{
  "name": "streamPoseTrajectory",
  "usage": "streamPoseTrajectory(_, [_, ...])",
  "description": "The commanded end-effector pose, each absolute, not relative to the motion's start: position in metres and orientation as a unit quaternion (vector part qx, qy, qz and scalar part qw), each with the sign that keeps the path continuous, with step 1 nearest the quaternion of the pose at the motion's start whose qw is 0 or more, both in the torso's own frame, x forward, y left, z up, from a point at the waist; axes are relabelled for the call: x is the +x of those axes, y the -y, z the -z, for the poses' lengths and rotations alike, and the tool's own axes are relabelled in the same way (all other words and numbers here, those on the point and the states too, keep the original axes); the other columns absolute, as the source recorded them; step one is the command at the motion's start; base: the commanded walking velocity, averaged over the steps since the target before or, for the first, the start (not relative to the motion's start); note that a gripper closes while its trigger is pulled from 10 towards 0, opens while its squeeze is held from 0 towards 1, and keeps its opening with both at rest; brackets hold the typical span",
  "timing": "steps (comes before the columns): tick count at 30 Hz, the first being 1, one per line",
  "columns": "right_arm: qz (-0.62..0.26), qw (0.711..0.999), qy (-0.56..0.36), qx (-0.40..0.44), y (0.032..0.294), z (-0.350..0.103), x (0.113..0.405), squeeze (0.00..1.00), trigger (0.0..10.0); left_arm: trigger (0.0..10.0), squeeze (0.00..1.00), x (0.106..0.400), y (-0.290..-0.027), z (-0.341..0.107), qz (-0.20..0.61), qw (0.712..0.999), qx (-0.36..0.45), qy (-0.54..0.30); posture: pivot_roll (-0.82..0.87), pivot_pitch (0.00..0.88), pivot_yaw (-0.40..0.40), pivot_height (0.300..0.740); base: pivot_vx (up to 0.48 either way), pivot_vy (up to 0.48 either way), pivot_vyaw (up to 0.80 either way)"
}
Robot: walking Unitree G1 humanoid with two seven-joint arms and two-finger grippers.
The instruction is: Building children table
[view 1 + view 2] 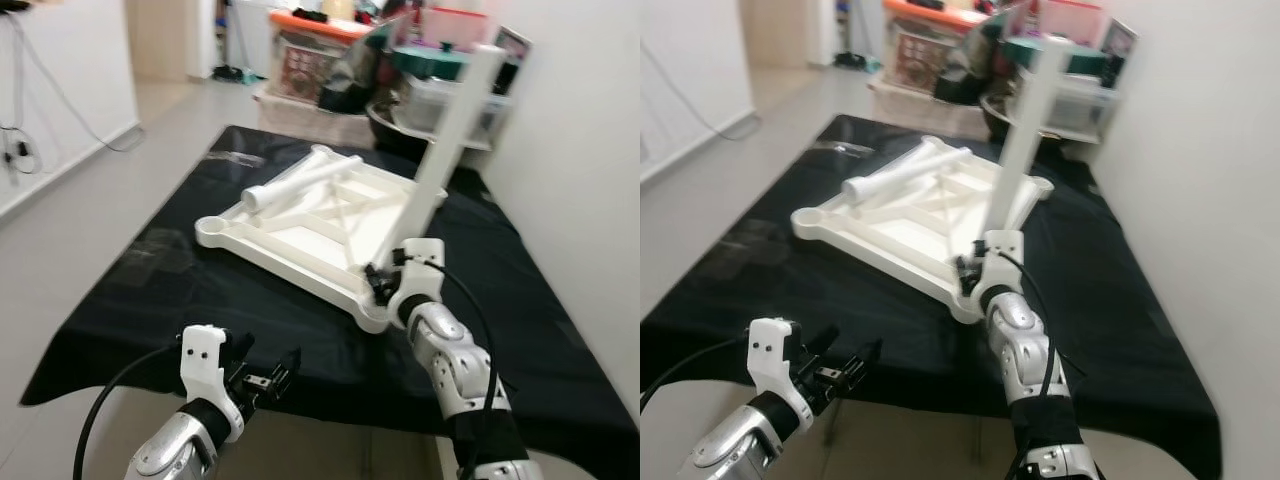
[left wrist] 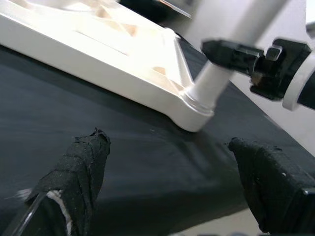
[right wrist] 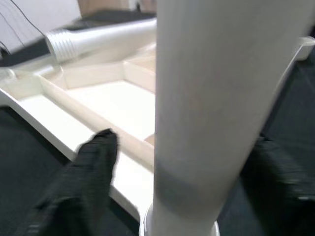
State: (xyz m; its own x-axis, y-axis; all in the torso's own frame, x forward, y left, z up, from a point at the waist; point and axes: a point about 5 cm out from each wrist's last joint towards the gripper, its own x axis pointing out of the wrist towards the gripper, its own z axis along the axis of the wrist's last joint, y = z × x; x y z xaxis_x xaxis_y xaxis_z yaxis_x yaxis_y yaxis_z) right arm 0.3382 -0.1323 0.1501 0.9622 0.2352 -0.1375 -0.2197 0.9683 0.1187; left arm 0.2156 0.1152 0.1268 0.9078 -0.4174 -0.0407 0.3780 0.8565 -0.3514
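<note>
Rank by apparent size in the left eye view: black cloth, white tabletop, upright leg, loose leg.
1. Black cloth
2. White tabletop
3. Upright leg, held by the right hand
4. Loose leg, though it is foreshortened, so this is unsure.

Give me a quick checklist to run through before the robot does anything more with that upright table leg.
1. Leg standing in the tabletop's near corner socket: ok.
2. Right gripper around the leg's base: ok.
3. Leg fully seated in the socket: cannot tell.
4. Left gripper open, off the tabletop: ok.
5. Spare leg lying on the tabletop, apart from the upright leg: ok.
6. Tabletop flat on the black cloth: ok.
</note>
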Motion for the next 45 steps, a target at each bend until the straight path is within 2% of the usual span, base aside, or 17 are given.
streamPoseTrajectory(1, [-0.171,0.982,-0.051,0.065,0.129,-0.163,0.339,0.87,10.0,10.0,0.00,0.215,-0.110,-0.125,0.209,0.960,-0.178,-0.060,0.08,0.000,-0.160,0.740,0.000,0.000,0.00])
streamPoseTrajectory(2, [-0.232,0.969,-0.045,0.068,0.124,-0.169,0.340,0.37,10.0,10.0,0.00,0.214,-0.110,-0.125,0.210,0.959,-0.179,-0.061,0.08,0.000,-0.159,0.740,0.000,0.000,0.00])
streamPoseTrajectory(3, [-0.309,0.948,-0.033,0.064,0.120,-0.177,0.337,0.00,10.0,10.0,0.00,0.214,-0.109,-0.124,0.212,0.958,-0.180,-0.062,0.08,0.000,-0.158,0.740,0.000,0.000,0.00])
streamPoseTrajectory(7, [-0.424,0.905,-0.016,0.034,0.119,-0.186,0.329,0.00,10.0,10.0,0.00,0.214,-0.110,-0.124,0.211,0.959,-0.181,-0.062,0.09,0.000,-0.165,0.740,0.000,0.000,0.00])
streamPoseTrajectory(8, [-0.455,0.890,-0.017,0.013,0.119,-0.185,0.327,0.00,8.5,10.0,0.00,0.214,-0.111,-0.125,0.210,0.959,-0.181,-0.061,0.10,0.000,-0.174,0.740,0.000,0.000,0.00])
streamPoseTrajectory(9, [-0.455,0.890,-0.017,0.013,0.119,-0.185,0.327,0.00,8.5,10.0,0.00,0.214,-0.111,-0.125,0.210,0.959,-0.181,-0.061,0.10,0.000,-0.174,0.740,0.000,0.000,0.00])
streamPoseTrajectory(10, [-0.467,0.884,-0.026,0.009,0.118,-0.183,0.328,0.00,0.0,10.0,0.00,0.214,-0.112,-0.125,0.209,0.959,-0.181,-0.060,0.10,0.000,-0.174,0.740,0.000,0.000,0.00])
streamPoseTrajectory(21, [-0.412,0.909,-0.044,0.038,0.104,-0.169,0.332,0.00,0.0,10.0,0.00,0.212,-0.117,-0.125,0.205,0.962,-0.172,-0.061,0.14,0.000,-0.183,0.740,0.000,0.000,0.00])
streamPoseTrajectory(24, [-0.128,0.981,-0.111,0.092,0.131,-0.144,0.351,0.00,0.0,10.0,0.00,0.210,-0.117,-0.124,0.205,0.961,-0.171,-0.063,0.14,0.000,-0.184,0.740,0.000,0.000,0.00])
streamPoseTrajectory(26, [-0.128,0.981,-0.111,0.092,0.131,-0.144,0.351,0.00,0.0,10.0,0.00,0.210,-0.117,-0.124,0.205,0.961,-0.171,-0.063,0.14,0.000,-0.184,0.740,0.000,0.000,0.00])
streamPoseTrajectory(27, [-0.002,0.985,-0.138,0.099,0.150,-0.132,0.349,0.00,0.0,10.0,0.00,0.210,-0.117,-0.124,0.205,0.961,-0.172,-0.063,0.14,0.000,-0.183,0.740,0.000,0.000,0.00])
streamPoseTrajectory(29, [0.070,0.982,-0.147,0.097,0.162,-0.126,0.343,0.00,0.0,10.0,0.00,0.211,-0.117,-0.125,0.205,0.961,-0.173,-0.063,0.14,0.000,-0.179,0.740,0.000,0.000,0.00])
streamPoseTrajectory(40, [0.095,0.987,-0.122,0.054,0.175,-0.134,0.331,0.00,0.0,10.0,0.00,0.211,-0.114,-0.124,0.209,0.961,-0.172,-0.065,0.12,0.000,-0.172,0.740,0.000,0.000,0.00])
streamPoseTrajectory(41, [0.079,0.990,-0.107,0.054,0.171,-0.141,0.332,0.00,10.0,10.0,0.00,0.211,-0.115,-0.124,0.208,0.961,-0.170,-0.065,0.12,0.000,-0.172,0.740,0.000,0.000,0.00])
streamPoseTrajectory(42, [0.079,0.990,-0.107,0.054,0.171,-0.141,0.332,0.00,10.0,10.0,0.00,0.211,-0.115,-0.124,0.208,0.961,-0.170,-0.065,0.12,0.000,-0.172,0.740,0.000,0.000,0.00])
streamPoseTrajectory(43, [0.029,0.994,-0.068,0.082,0.157,-0.154,0.334,1.00,10.0,10.0,0.00,0.212,-0.116,-0.124,0.209,0.961,-0.170,-0.065,0.13,0.000,-0.170,0.740,0.000,0.000,0.00])
streamPoseTrajectory(45, [0.022,0.994,-0.056,0.089,0.154,-0.159,0.335,1.00,10.0,10.0,0.00,0.212,-0.116,-0.124,0.209,0.961,-0.170,-0.065,0.13,0.000,-0.170,0.740,0.000,0.000,0.00])
